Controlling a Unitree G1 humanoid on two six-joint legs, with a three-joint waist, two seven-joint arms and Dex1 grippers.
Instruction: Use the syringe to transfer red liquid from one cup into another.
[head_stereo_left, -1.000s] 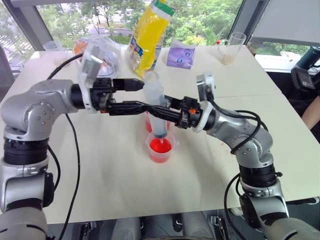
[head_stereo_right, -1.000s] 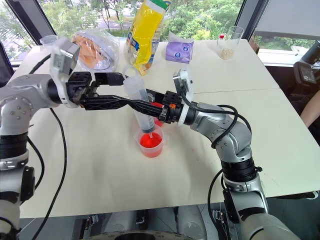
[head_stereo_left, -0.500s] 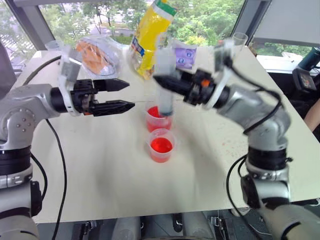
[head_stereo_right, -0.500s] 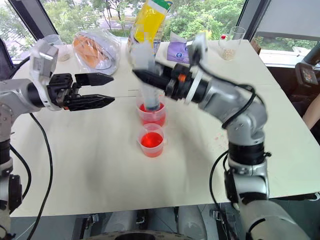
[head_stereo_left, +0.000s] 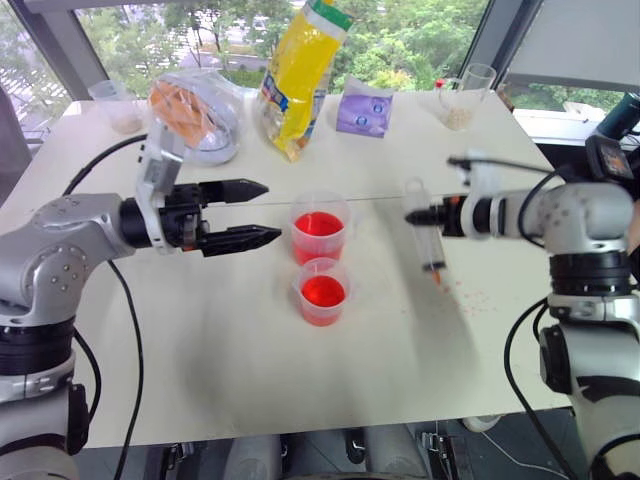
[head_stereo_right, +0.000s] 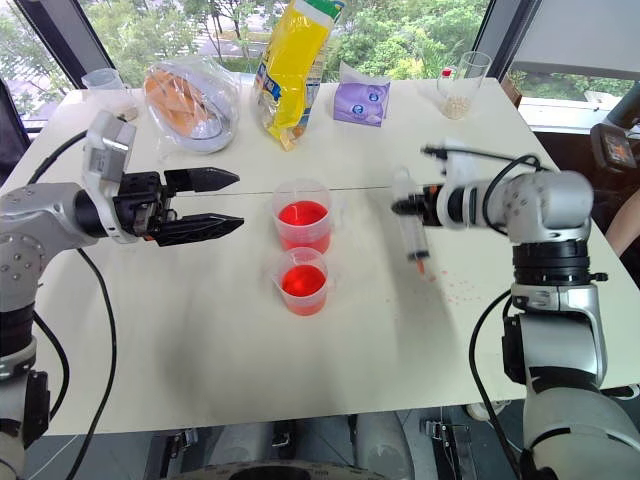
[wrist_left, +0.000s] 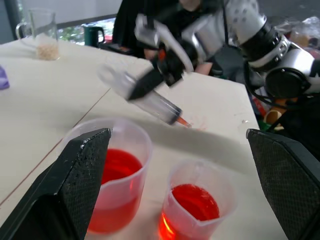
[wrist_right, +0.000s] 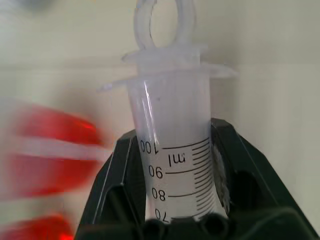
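The syringe (head_stereo_left: 427, 233) is a large clear plastic barrel with printed graduations, a flange and a ring-topped plunger pushed in. It hangs tilted far over, its red-stained narrow tip slanting down just above the table, well to the right of the far cup (head_stereo_left: 320, 233). Red liquid (head_stereo_left: 319, 224) fills that cup partway; the near cup (head_stereo_left: 323, 293), just in front, holds bright orange-red liquid too.
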